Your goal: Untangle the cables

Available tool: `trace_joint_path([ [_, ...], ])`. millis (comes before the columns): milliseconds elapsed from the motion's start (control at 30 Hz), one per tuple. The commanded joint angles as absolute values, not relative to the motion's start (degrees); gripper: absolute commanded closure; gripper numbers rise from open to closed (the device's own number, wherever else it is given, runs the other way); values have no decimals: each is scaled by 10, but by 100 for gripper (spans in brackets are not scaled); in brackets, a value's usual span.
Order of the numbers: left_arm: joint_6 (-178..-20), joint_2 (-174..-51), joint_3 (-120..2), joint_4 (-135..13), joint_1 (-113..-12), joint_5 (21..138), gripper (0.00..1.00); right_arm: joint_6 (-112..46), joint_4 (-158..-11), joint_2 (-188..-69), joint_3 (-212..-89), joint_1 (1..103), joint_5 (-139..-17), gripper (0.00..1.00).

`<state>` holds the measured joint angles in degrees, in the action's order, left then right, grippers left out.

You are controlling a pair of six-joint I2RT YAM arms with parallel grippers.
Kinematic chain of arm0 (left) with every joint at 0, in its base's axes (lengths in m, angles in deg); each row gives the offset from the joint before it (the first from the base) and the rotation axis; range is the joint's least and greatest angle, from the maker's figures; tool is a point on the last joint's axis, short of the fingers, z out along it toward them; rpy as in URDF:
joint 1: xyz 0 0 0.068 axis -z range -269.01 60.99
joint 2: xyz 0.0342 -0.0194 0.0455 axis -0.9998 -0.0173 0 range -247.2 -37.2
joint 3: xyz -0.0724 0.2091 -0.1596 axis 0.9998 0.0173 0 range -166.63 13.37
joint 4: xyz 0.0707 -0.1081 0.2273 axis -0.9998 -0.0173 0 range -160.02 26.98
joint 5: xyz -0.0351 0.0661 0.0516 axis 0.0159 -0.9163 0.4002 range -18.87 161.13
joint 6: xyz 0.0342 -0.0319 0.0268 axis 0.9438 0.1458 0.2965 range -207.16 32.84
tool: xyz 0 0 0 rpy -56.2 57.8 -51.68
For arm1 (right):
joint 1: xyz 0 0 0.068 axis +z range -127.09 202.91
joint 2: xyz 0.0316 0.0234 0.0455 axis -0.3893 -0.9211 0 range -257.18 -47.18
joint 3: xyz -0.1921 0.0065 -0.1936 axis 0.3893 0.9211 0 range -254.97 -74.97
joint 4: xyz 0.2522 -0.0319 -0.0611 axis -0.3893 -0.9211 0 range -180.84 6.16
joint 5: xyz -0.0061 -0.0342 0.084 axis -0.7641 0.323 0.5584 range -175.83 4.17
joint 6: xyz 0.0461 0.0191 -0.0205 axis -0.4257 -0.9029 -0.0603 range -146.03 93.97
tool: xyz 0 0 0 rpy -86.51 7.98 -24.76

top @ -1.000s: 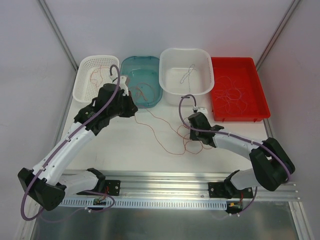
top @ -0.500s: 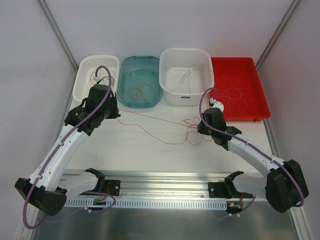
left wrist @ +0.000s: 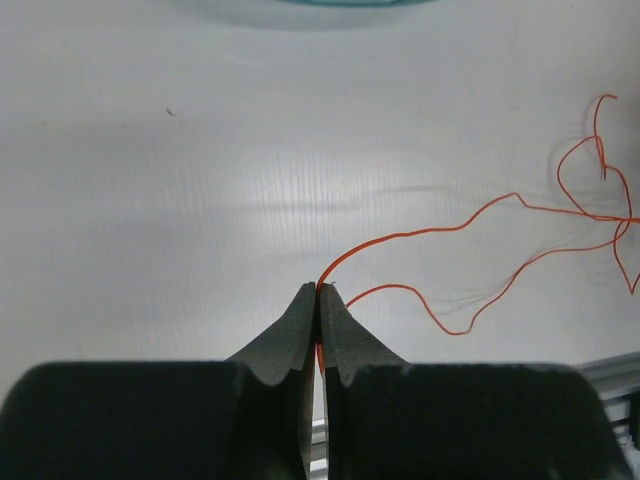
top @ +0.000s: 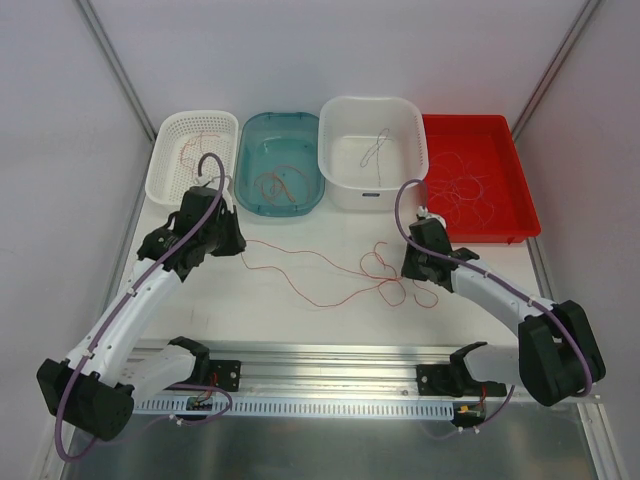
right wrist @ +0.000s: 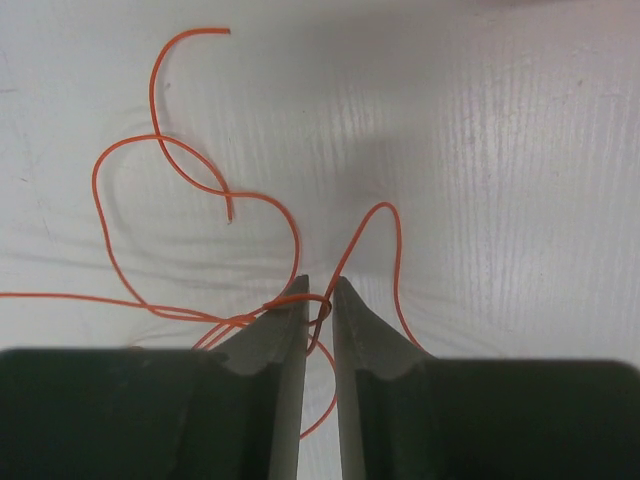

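Above the white table surface (top: 262,312), the left gripper (left wrist: 318,290) keeps its jaws pressed together on the thin red flexible cables (left wrist: 410,235). The right gripper (right wrist: 318,298) has jaws narrowly parted around crossing strands. The strand, taut half a second ago, now lies slack.
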<state>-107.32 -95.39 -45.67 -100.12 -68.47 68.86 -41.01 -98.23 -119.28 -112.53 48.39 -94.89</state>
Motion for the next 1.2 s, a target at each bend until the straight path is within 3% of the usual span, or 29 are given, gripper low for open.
trace_joint_path([
  [0, -1091, -942, -426, -962, -687, 742, 100, -391, -987, -1194, -1123, 484, -931, 81],
  [267, -1086, -932, -407, -951, -687, 731, 100, -380, -1003, -1188, -1139, 499, -935, 75],
  [433, -1083, -925, -415, -952, -687, 729, 100, -381, -1019, -1164, -1150, 499, -937, 58],
  [600, -1088, -934, -413, -951, -687, 745, 100, -389, -1038, -1121, -1164, 499, -936, 52],
  [867, -1088, -934, -409, -950, -687, 743, 100, -392, -1050, -1063, -1179, 496, -970, 48],
  [1167, -1084, -929, -404, -949, -687, 741, 100, -345, -1070, -1194, -1189, 495, -931, 53],
])
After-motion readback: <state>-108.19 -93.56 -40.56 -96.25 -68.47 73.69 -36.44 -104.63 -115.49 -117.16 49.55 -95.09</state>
